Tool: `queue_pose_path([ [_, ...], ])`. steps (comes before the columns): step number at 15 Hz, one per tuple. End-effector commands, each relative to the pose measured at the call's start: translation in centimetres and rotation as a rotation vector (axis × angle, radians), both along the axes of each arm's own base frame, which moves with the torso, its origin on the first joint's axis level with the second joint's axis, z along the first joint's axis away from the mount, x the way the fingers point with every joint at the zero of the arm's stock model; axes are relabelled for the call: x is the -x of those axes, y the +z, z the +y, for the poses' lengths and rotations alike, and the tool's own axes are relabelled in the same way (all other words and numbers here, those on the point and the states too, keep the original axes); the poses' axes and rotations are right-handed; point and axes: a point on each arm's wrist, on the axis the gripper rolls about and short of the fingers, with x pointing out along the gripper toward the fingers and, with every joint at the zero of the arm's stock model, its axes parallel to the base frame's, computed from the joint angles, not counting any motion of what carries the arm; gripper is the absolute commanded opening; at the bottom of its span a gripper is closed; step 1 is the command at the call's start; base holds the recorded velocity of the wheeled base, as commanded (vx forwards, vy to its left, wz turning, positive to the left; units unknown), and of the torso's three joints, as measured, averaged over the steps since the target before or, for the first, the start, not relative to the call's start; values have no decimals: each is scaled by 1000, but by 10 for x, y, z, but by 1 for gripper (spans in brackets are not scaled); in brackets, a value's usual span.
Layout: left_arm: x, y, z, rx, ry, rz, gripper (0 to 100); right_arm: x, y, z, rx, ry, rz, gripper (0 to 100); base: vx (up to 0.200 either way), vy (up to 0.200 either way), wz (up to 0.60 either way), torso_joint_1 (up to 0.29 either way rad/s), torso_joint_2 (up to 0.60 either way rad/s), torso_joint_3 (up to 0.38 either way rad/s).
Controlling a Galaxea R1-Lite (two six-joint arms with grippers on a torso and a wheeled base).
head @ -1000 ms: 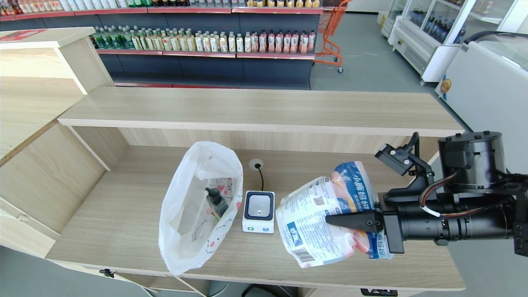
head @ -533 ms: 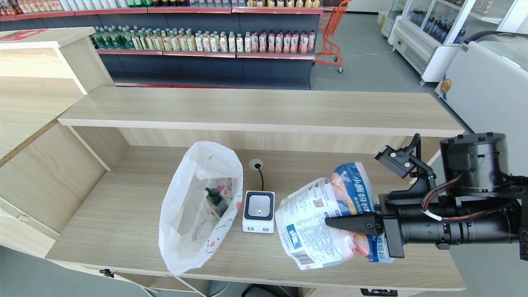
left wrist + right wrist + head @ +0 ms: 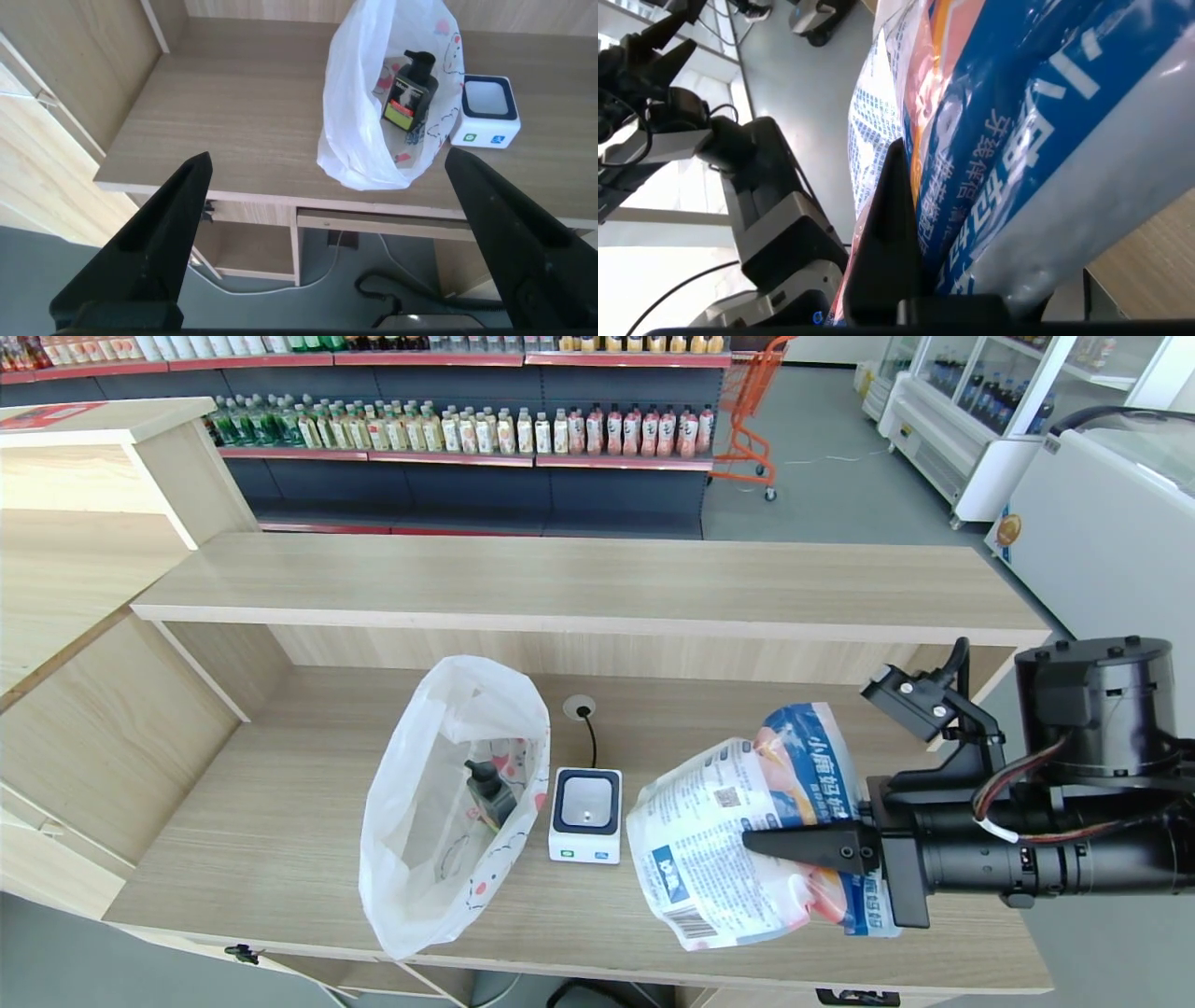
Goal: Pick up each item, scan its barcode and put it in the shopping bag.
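Right arm has slid a little toward the robot's right and slightly down, and the pack went with it. Right gripper [image 3: 780,845] is closed on the dental floss pack [image 3: 719,831], one finger lying across its printed face and the other hidden behind it. The pack hangs tilted above the counter [image 3: 280,821], just right of the scanner [image 3: 585,801], with its barcode [image 3: 691,922] at the lower edge (facing up, not at the scanner window).

It looks like a soft, glossy film pouch, probably light and slippery and easy to crush. A mid-body pinch seems fine; a seam edge would be safer.

The shopping bag [image 3: 439,803] stands open left of the scanner with a pump bottle [image 3: 487,793] inside. Left gripper [image 3: 329,163] hangs spread wide, holding nothing.
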Motion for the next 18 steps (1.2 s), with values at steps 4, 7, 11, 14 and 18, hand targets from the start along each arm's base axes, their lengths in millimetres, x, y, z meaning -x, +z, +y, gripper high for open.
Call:
queue_pose_path([
  [4,0,0,0,0,0,0,100,6,2,-6,2,-16,-23,0,0,0,0,0,0,0],
  [7,0,0,0,0,0,0,100,-8,9,-27,274,-246,-378,0,0,0,0,0,0,0],
  [11,0,0,0,0,2,0,100,-8,7,-61,504,-318,-574,0,0,0,0,0,0,0],
  [14,0,0,0,0,0,0,100,-1,-2,-75,615,-314,-626,0,0,0,0,0,0,0],
  [18,0,0,0,0,0,0,100,4,-4,-75,619,-300,-631,0,0,0,0,0,0,0],
])
